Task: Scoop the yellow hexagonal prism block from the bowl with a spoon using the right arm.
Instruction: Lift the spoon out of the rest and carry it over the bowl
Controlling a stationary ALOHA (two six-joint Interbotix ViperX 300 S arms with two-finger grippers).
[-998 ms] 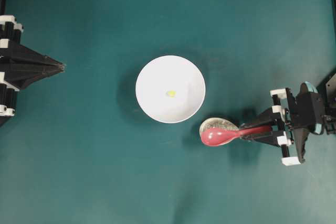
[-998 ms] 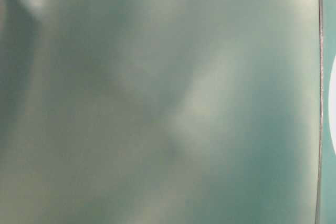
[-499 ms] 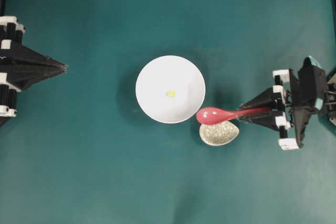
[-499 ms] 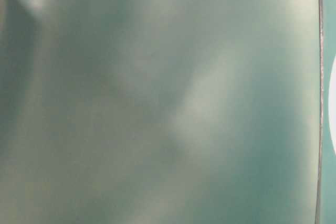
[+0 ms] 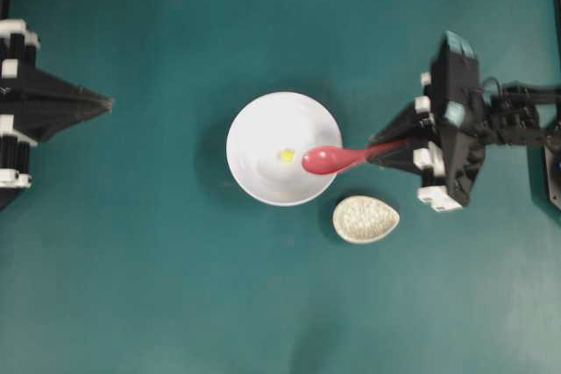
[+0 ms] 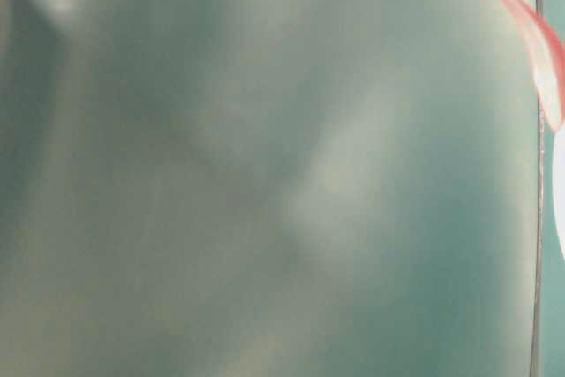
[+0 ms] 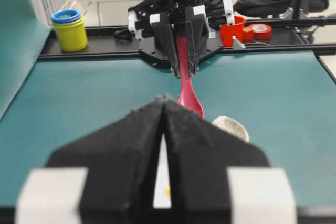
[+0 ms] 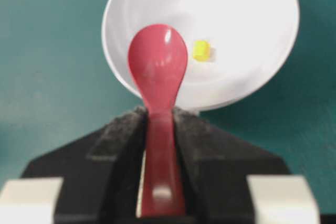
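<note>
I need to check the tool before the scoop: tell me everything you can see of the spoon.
The spoon is glossy pinkish-red, ceramic or plastic by its look, with an oval scoop and short straight handle. The right end effector clamps the handle. The scoop, hollow side up and empty, is over the bowl, beside the yellow block.

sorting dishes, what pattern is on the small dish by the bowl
Off-white with fine dark speckles; overhead view.

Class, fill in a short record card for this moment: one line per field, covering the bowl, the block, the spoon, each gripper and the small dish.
bowl: white, round, mid-table
yellow block: lying inside the bowl, not in the spoon
spoon: red, scoop over the bowl's right side, beside the block
right gripper: shut on the spoon's handle
left gripper: shut, holding nothing, away from the bowl
speckled dish: on the table by the bowl
</note>
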